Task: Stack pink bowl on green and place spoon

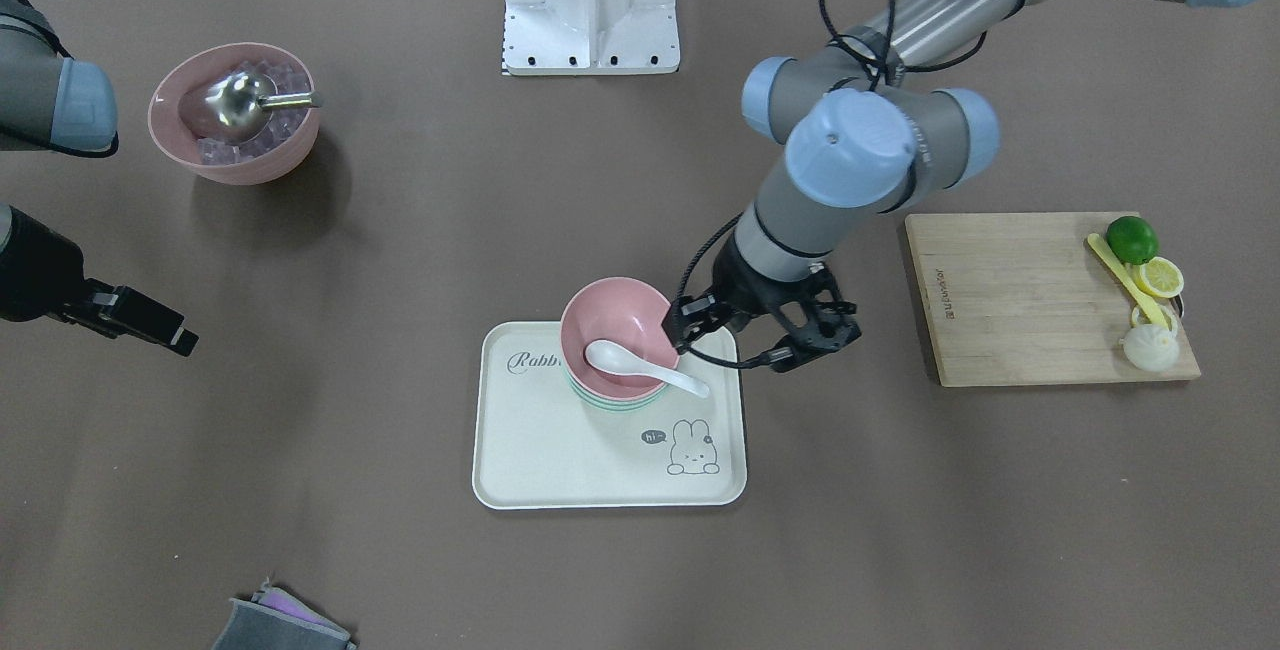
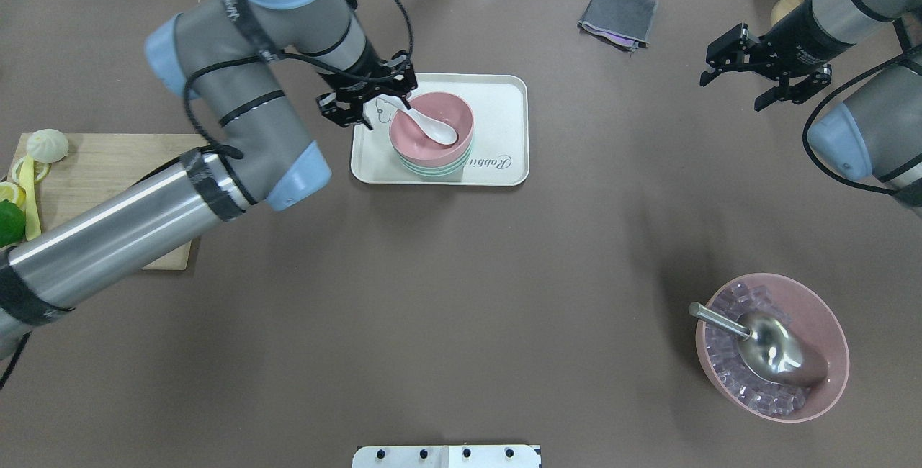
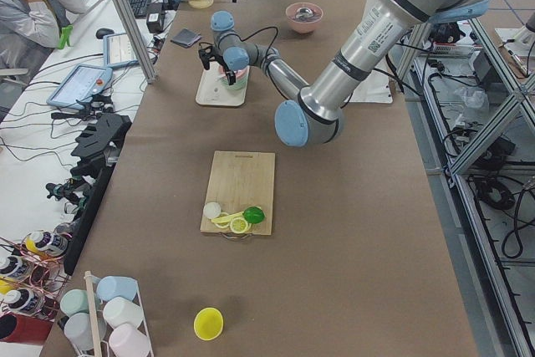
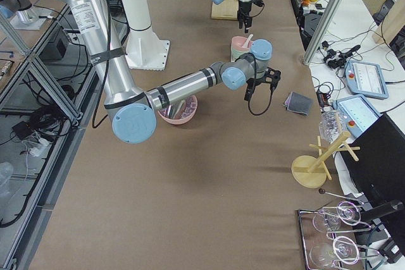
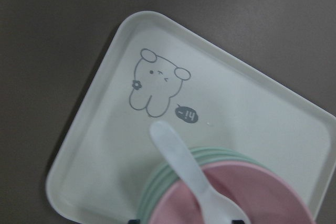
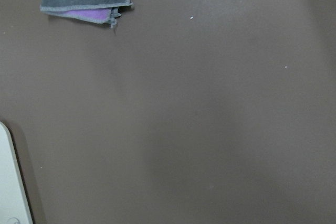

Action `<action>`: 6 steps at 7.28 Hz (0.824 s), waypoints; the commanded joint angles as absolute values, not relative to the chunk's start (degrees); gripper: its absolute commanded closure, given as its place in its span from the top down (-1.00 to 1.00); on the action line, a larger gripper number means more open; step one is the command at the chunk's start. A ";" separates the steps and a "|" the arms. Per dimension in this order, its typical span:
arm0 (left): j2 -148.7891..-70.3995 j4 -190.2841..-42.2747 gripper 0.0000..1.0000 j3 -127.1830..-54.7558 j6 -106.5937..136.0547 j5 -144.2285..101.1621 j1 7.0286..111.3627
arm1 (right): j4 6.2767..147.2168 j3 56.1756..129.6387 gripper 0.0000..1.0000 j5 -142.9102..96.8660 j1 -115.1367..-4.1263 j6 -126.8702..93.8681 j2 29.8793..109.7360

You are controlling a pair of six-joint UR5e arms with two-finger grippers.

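1. On a cream tray (image 1: 520,470) near the middle of a brown table, a pink bowl (image 1: 625,315) sits nested on a stack of green bowls (image 1: 605,402). Only the green rims show beneath it
2. A white spoon (image 1: 640,365) lies in the pink bowl, scoop end inside, with its handle leaning out over the rim toward the tray's rabbit drawing
3. The left gripper (image 1: 738,350) hangs just beside the bowls, over the handle end, its jaws spread apart and holding nothing
4. The right gripper (image 2: 730,93) hovers well away over bare table near a folded grey cloth (image 2: 618,16), its jaws also apart and empty
5. Judging from this layout, stacking and spoon placing both look done, and the step in hand is letting go of the spoon. The next move calls for lifting the left arm clear without nudging the handle, which rests loosely on the rim
6. It is hard to tell whether a fingertip touches the handle. The overhead view puts the handle between the jaws, but the left wrist camera shows just the fingertips at its bottom edge. The green bowls' bodies are hidden, and the wrist view cuts off the spoon's scoop
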State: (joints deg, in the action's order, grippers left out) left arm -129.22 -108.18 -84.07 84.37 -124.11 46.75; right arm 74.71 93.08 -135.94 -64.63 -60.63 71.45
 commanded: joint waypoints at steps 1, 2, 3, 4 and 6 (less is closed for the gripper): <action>-110.82 -107.93 0.97 -97.86 72.82 -126.21 51.48 | 74.79 92.73 1.00 -135.44 -68.44 -50.25 75.56; -103.26 -107.93 0.97 -102.17 64.33 -126.47 54.46 | 74.79 92.29 1.00 -134.31 -70.55 -42.70 78.37; -95.09 -107.93 0.97 -105.96 51.98 -126.56 56.58 | 74.71 92.20 1.00 -133.86 -71.88 -36.01 81.18; -89.01 -108.10 0.97 -106.87 39.15 -129.09 61.56 | 74.62 92.28 1.00 -132.90 -73.46 -28.46 84.08; -80.98 -108.28 0.97 -106.26 17.68 -132.80 69.66 | 74.71 89.93 1.00 -132.97 -77.76 -11.33 88.06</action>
State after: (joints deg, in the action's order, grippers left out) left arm -86.22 -108.28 -106.27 31.42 -131.10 64.60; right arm 74.69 91.56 -132.91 -74.86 -22.02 85.76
